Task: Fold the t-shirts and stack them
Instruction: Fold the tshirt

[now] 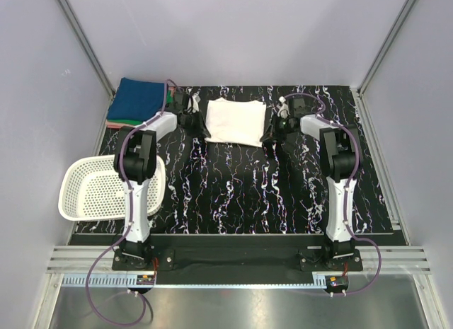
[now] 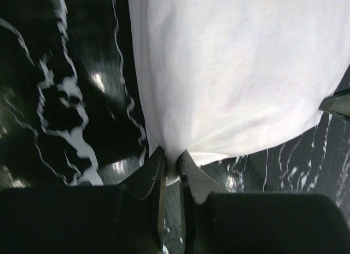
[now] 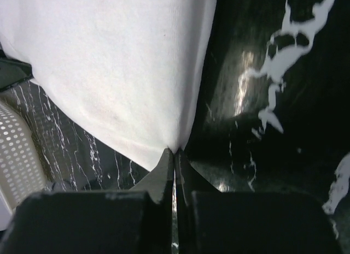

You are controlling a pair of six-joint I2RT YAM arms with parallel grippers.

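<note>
L hand (image 2: 171,162), R hand (image 3: 175,152) nip tee (image 1: 236,122) (corners).

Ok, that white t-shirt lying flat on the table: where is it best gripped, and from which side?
By its two near corners, one hand per corner, coming in low from the left and right sides. The white t-shirt lies as a flat rectangle, so only the corners give thin cloth to pinch. The left hand and right hand are each shut on one.
</note>
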